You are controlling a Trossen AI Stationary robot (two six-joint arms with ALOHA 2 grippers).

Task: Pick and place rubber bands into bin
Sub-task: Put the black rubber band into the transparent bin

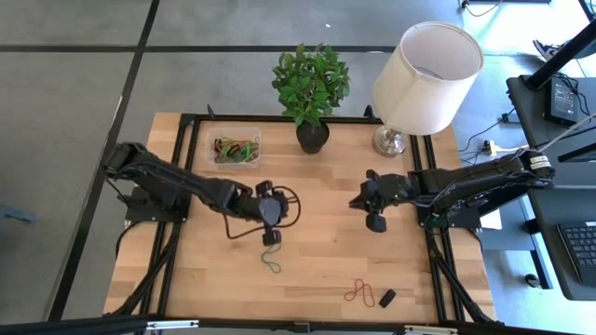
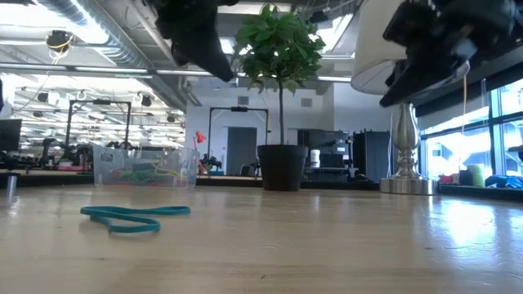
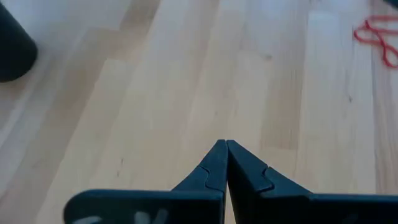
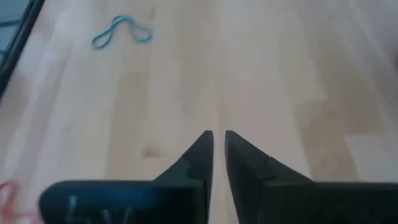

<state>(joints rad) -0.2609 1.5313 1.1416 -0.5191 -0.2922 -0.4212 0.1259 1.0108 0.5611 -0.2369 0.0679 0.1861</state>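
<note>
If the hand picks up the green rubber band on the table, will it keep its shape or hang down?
The green rubber band lies flat in a twisted figure-eight, so it is probably floppy and would hang limp. It looks very thin, so likely light. Lying so flat on the table, it may slip from the fingertips.

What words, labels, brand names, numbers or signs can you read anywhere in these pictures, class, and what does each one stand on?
None can be read.
Left end effector: pale marks on its body, too blurred to read.
Right end effector: pale marks on its body, likewise unreadable.
Bin, lamp, plant pot: no visible lettering.
</note>
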